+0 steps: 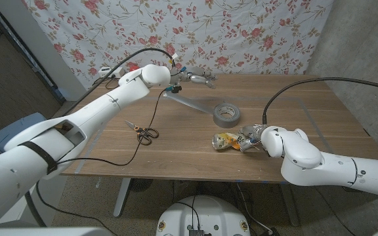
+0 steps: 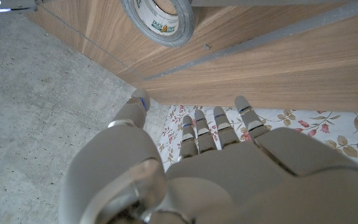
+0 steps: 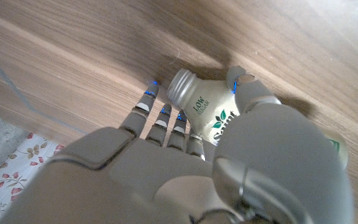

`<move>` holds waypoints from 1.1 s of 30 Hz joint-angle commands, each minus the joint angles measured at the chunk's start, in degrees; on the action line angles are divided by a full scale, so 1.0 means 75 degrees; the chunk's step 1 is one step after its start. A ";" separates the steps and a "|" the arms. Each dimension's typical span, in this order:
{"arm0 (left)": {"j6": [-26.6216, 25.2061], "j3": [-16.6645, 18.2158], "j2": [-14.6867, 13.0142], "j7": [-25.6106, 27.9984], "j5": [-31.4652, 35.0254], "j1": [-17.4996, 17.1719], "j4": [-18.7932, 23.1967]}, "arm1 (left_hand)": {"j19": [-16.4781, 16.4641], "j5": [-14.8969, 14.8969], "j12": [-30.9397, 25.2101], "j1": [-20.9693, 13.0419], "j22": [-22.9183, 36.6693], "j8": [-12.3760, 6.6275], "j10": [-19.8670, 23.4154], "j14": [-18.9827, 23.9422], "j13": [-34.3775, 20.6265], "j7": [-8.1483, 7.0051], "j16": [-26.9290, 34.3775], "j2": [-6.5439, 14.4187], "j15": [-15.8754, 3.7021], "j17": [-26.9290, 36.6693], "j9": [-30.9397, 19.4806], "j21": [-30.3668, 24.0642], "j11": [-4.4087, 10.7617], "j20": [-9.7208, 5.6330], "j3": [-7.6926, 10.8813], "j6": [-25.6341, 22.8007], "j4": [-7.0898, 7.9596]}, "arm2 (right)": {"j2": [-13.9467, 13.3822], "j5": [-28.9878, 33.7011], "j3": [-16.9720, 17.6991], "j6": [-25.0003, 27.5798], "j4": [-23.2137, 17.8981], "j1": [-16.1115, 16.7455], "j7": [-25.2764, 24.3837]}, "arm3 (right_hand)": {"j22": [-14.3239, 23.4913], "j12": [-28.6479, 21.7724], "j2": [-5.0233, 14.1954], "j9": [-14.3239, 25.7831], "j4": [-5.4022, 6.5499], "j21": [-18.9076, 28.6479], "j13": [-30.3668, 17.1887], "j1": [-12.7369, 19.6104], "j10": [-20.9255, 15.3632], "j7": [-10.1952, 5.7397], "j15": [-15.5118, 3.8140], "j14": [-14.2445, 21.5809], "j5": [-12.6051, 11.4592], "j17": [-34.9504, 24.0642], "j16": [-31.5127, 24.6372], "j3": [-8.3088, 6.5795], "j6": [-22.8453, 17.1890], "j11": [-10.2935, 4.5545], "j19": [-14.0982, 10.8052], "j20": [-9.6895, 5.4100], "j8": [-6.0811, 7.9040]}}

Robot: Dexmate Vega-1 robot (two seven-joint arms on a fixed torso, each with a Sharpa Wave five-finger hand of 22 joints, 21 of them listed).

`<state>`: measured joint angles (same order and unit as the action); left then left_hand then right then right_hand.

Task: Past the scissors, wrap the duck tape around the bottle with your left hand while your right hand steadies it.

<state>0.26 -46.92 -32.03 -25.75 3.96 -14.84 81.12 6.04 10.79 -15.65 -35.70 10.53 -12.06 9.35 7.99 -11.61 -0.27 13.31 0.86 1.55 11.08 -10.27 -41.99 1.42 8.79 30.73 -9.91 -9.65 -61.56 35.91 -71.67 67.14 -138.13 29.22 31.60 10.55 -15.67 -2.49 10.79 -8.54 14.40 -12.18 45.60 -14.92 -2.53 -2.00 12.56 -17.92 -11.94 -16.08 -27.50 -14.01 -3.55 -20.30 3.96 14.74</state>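
Note:
The grey duck tape roll (image 1: 226,113) (image 2: 157,22) lies flat on the table's far middle. A pulled-out strip of tape (image 1: 189,102) runs from it toward my left wrist. My left hand (image 1: 193,80) (image 2: 219,140) hovers at the table's far edge, beyond the scissors (image 1: 143,132), with fingers (image 2: 248,116) straight and apart and nothing in them. I cannot tell whether the strip touches that arm. The crumpled bottle (image 1: 226,141) (image 3: 207,112) lies on its side near the front. My right hand (image 1: 252,139) (image 3: 185,146) is open around it, thumb on one side and fingers on the other.
Black-handled scissors lie left of centre, with a black cable (image 1: 133,157) looping past them to the front edge. A floral cloth (image 1: 241,33) hangs behind the table. Bare wood (image 1: 320,118) lies to the right of the roll.

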 commanded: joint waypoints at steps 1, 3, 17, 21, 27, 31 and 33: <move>-0.0137 0.0060 -0.0059 -0.0020 -0.0081 -0.0089 0.0119 | -0.0004 -0.0006 0.0023 -0.0045 0.0040 0.0032 0.0017 -0.0021 -0.0045 0.0054 0.0020 -0.0009 0.0028 0.0044 -0.0037 0.0018 -0.0078 0.0033 -0.0019 0.0002 0.0056 | 0.0480 0.1016 0.0094 -0.0626 0.0552 0.0222 0.0865 | 0.0056 -0.0327 0.0465 0.0017 0.0154 0.0141 -0.0073 -0.0191 -0.1054 -0.0418 -0.0491 0.0999 0.0040 -0.0252 -0.0517 0.0295 -0.1516 -0.0032 -0.0431 -0.0110 0.0264; -0.0142 0.0060 -0.0060 -0.0017 -0.0083 -0.0091 0.0124 | 0.0001 -0.0006 0.0033 -0.0044 0.0042 0.0044 0.0005 -0.0022 -0.0047 0.0060 0.0023 0.0004 0.0038 0.0050 -0.0037 0.0026 -0.0108 0.0047 -0.0041 0.0019 0.0073 | 0.0564 0.1226 0.0144 -0.0721 0.0659 0.0310 0.0952 | 0.0075 -0.0597 0.0716 0.0015 0.0174 0.0212 -0.0150 -0.0172 -0.1702 -0.0436 -0.0681 0.1584 0.0102 -0.0476 -0.0896 0.0438 -0.2218 0.0024 -0.0612 -0.0237 0.0399; -0.0143 0.0019 0.0036 -0.0084 -0.0147 0.0007 -0.0083 | 0.0002 -0.0006 0.0086 -0.0028 0.0053 0.0103 -0.0049 -0.0059 -0.0061 0.0140 0.0029 0.0123 0.0102 0.0082 -0.0043 0.0065 -0.0257 0.0099 -0.0159 0.0117 0.0160 | 0.0953 0.2106 0.0835 -0.1127 0.1275 0.0984 0.1433 | 0.0236 -0.3311 0.1494 0.0107 -0.0005 0.0716 -0.1409 0.0874 -0.5266 -0.0051 -0.1259 0.3878 0.0559 -0.3139 -0.3439 0.1188 -0.6016 0.0339 -0.1271 -0.0618 0.0891; -0.0061 -0.0024 0.0104 -0.0114 -0.0150 0.0072 -0.0235 | -0.0005 -0.0009 0.0104 -0.0007 0.0058 0.0115 -0.0057 -0.0065 -0.0069 0.0147 0.0035 0.0170 0.0121 0.0094 -0.0045 0.0082 -0.0293 0.0109 -0.0232 0.0139 0.0194 | 0.0914 0.2308 0.1310 -0.0943 0.1143 0.1462 0.1061 | 0.0287 -0.3392 0.1464 0.0122 0.0017 0.0730 -0.1557 0.0934 -0.5099 -0.0233 -0.1325 0.3691 0.0556 -0.3079 -0.3121 0.1188 -0.6042 0.0202 -0.1097 -0.0873 0.0825; 0.0072 -0.0082 0.0199 -0.0161 -0.0153 0.0160 -0.0448 | -0.0029 -0.0005 0.0118 -0.0028 0.0062 0.0122 -0.0045 -0.0062 -0.0078 0.0173 0.0038 0.0213 0.0123 0.0095 -0.0048 0.0100 -0.0283 0.0098 -0.0311 0.0160 0.0192 | 0.0771 0.1980 0.2431 -0.0549 0.0749 0.2528 -0.0275 | 0.0317 -0.3452 0.1443 0.0169 0.0046 0.0766 -0.1638 0.0944 -0.5052 -0.0288 -0.1328 0.3662 0.0533 -0.3040 -0.2957 0.1206 -0.6066 0.0162 -0.1049 -0.0955 0.0816; 0.0193 -0.0125 0.0266 -0.0179 -0.0129 0.0235 -0.0613 | -0.0090 -0.0002 0.0105 -0.0056 0.0064 0.0121 0.0021 -0.0016 -0.0083 0.0178 0.0054 0.0226 0.0084 0.0090 -0.0048 0.0097 -0.0179 0.0098 -0.0364 0.0158 0.0178 | 0.0669 0.1510 0.3274 -0.0405 0.0398 0.3315 -0.1449 | 0.0323 -0.3501 0.1432 0.0226 0.0060 0.0774 -0.1701 0.0965 -0.5026 -0.0312 -0.1343 0.3615 0.0501 -0.3008 -0.2815 0.1217 -0.6029 0.0074 -0.0986 -0.1036 0.0803; 0.0262 -0.0155 0.0299 -0.0190 -0.0099 0.0282 -0.0688 | -0.0149 0.0000 0.0096 -0.0095 0.0064 0.0104 0.0071 0.0051 -0.0086 0.0123 0.0073 0.0224 -0.0013 0.0082 -0.0047 0.0089 -0.0089 0.0029 -0.0399 0.0116 0.0153 | 0.0599 0.1210 0.3680 -0.0321 0.0214 0.3625 -0.1861 | 0.0324 -0.3518 0.1423 0.0250 0.0055 0.0781 -0.1729 0.0989 -0.5004 -0.0353 -0.1360 0.3582 0.0481 -0.2992 -0.2746 0.1218 -0.6035 0.0053 -0.0968 -0.1057 0.0806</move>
<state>0.23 -47.21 -30.98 -26.69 2.96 -14.07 78.78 5.84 10.79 -14.81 -35.91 10.82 -11.21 9.29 7.52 -12.14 0.74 13.33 2.15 2.03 11.60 -10.55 -41.48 0.12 9.20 28.08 -8.88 -8.31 -55.60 49.89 -57.74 61.59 -131.67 44.21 33.59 12.67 -41.73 1.25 12.37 -8.69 19.96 -24.89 45.15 -45.79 8.90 -2.81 40.40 -13.68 -34.44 -37.26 -18.01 -25.40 4.07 -28.01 -2.59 20.67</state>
